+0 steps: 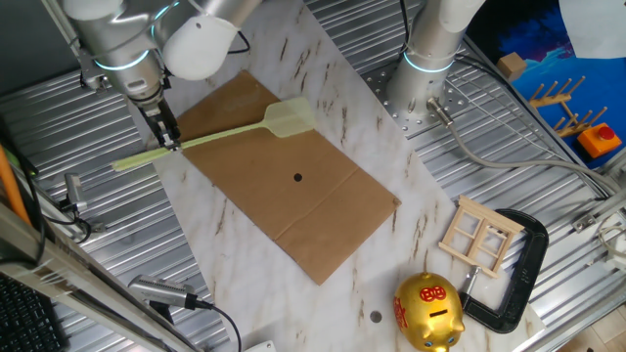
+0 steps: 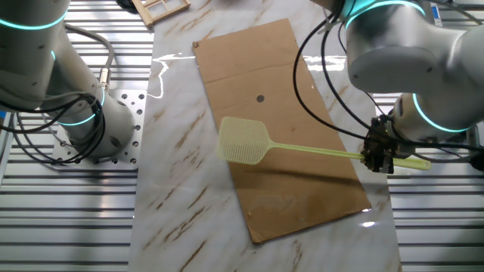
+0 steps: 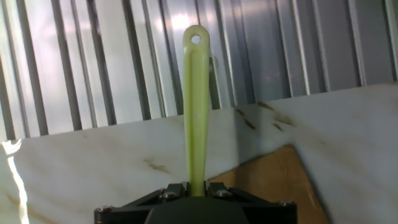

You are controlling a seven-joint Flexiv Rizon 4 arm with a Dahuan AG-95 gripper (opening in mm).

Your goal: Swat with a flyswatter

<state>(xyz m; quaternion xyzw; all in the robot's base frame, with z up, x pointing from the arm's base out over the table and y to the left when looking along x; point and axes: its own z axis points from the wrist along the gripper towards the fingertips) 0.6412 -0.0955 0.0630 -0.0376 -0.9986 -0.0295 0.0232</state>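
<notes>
The pale yellow-green flyswatter (image 1: 235,132) is held level above the brown cardboard sheet (image 1: 293,196). Its squarish mesh head (image 1: 290,117) hangs over the cardboard's far part, a little beyond a small dark dot (image 1: 297,177) on the sheet. My gripper (image 1: 171,137) is shut on the thin handle near its tail end. In the other fixed view the gripper (image 2: 378,157) clamps the handle (image 2: 318,153) and the head (image 2: 243,141) casts a shadow on the cardboard. In the hand view the handle's tail (image 3: 196,106) with its hanging hole sticks up out of my closed gripper (image 3: 196,190).
A second robot arm's base (image 1: 421,78) stands at the back of the marble tabletop (image 1: 235,264). A gold piggy bank (image 1: 428,311), a small wooden frame (image 1: 479,237) and a black clamp (image 1: 523,264) lie at the front right. Ribbed metal table surrounds the marble.
</notes>
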